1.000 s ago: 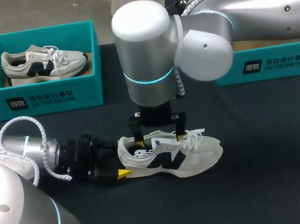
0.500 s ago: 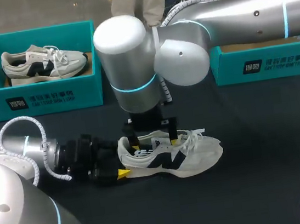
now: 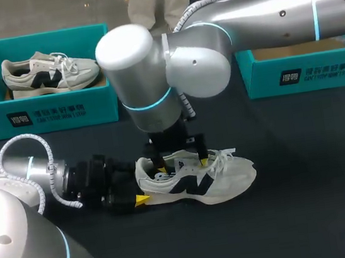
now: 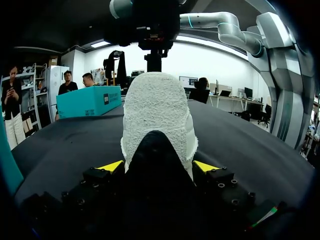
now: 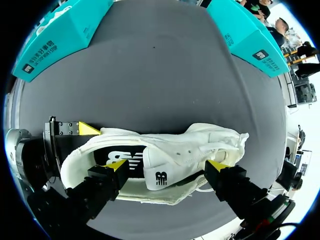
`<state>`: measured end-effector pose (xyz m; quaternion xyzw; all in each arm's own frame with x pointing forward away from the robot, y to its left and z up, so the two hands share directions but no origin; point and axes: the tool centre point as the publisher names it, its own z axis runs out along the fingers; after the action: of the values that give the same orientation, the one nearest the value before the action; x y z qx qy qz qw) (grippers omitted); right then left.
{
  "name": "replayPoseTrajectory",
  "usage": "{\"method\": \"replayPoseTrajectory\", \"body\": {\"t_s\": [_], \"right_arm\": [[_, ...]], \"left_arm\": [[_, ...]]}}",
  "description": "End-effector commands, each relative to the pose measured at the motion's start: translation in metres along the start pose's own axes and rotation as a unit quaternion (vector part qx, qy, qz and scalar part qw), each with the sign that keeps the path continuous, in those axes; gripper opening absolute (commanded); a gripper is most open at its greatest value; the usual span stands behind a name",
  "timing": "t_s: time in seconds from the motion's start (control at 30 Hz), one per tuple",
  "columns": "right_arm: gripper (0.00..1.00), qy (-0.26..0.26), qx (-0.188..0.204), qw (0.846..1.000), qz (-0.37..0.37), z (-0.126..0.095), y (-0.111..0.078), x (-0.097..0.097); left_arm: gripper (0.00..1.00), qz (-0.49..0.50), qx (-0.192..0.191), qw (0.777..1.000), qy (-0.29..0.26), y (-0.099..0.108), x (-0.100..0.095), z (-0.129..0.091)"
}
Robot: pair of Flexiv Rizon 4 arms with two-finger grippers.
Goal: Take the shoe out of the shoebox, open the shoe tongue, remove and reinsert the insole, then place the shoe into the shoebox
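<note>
Shoe [image 3: 198, 179] is out, lying on the surface [image 3: 288, 139] towards its near edge! Left fingers [image 4: 112, 166] pinch the heel [image 4: 157, 115], right fingers [image 5: 116, 165] hang spread over the tongue [image 5: 161, 177]. Tongue, insole and the return to the shoebox [image 3: 305, 73] all look left to do.

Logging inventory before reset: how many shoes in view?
2. One shoe lies in the left shoebox; the second shoe lies on the table, heel gripped by the left tool. The right shoebox's inside is partly hidden.
</note>
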<state>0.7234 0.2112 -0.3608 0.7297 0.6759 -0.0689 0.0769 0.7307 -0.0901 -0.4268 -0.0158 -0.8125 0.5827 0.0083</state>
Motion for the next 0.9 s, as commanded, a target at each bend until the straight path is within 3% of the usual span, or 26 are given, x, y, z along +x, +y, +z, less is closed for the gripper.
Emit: {"method": "replayPoseTrajectory", "body": {"t_s": [0.03,0.17,0.3,0.37,0.4,0.43,0.73,0.9], "right_arm": [[1.00,-0.012,-0.002,1.000,0.008,0.008,0.000,0.007],[1.00,-0.013,-0.001,1.000,0.011,0.011,0.001,0.003],[0.49,-0.014,-0.004,1.000,0.019,0.009,-0.001,-0.003],[0.38,-0.015,-0.008,1.000,0.025,0.007,-0.004,-0.007],[0.26,-0.016,-0.010,0.999,0.028,0.005,-0.005,-0.010],[0.21,-0.016,-0.012,0.999,0.031,0.004,-0.006,-0.011],[0.00,-0.023,-0.030,0.998,0.058,-0.015,-0.018,-0.034],[0.00,-0.022,-0.039,0.995,0.087,-0.024,-0.026,-0.054]], "left_arm": [[0.00,0.000,-0.001,1.000,0.001,0.000,0.001,0.000],[0.00,0.000,-0.001,1.000,0.001,0.000,0.001,0.000],[0.00,0.000,-0.001,1.000,0.001,0.000,0.001,0.000],[0.00,0.000,-0.001,1.000,0.001,0.000,0.001,0.000],[0.00,0.000,-0.001,1.000,0.001,0.000,0.001,0.000],[0.00,0.000,-0.001,1.000,0.001,0.000,0.001,0.000],[0.00,0.000,-0.001,1.000,0.001,0.000,0.001,0.000],[0.00,0.000,-0.001,1.000,0.001,0.000,0.001,0.000]]}}
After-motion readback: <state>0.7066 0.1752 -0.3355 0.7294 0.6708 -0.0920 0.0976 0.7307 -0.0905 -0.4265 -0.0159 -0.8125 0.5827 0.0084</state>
